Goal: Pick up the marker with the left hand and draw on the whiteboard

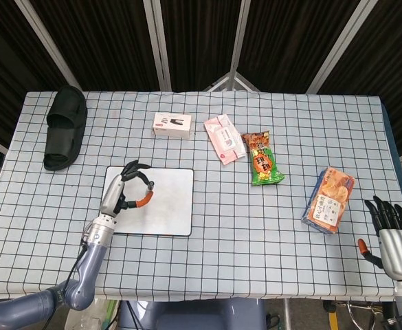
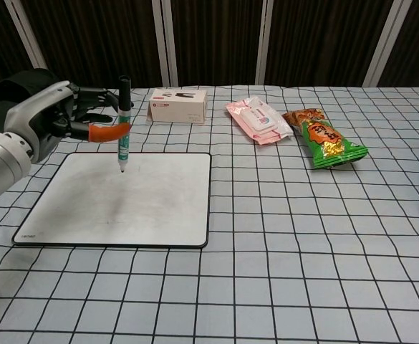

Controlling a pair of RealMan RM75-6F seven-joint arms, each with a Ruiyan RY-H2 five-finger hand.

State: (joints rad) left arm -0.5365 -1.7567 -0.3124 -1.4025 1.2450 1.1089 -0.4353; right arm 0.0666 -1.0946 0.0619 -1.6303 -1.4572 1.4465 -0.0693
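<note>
My left hand (image 2: pixel 48 118) (image 1: pixel 121 192) pinches the marker (image 2: pixel 123 125) between an orange-tipped thumb and the fingers. The marker stands nearly upright, black cap up, tip down over the upper middle of the whiteboard (image 2: pixel 145 208) (image 1: pixel 170 206). The chest view shows the tip just above the board; contact cannot be told. In the head view the marker (image 1: pixel 148 187) shows only as a short dark stub above the hand. My right hand (image 1: pixel 392 237) rests at the table's near right corner, fingers apart, holding nothing.
A black slipper (image 1: pixel 64 127) lies at the far left. Behind the board sit a white box (image 2: pixel 177 105), a pink wipes pack (image 2: pixel 258 119) and a green snack bag (image 2: pixel 327 140). An orange biscuit pack (image 1: pixel 329 199) lies near my right hand.
</note>
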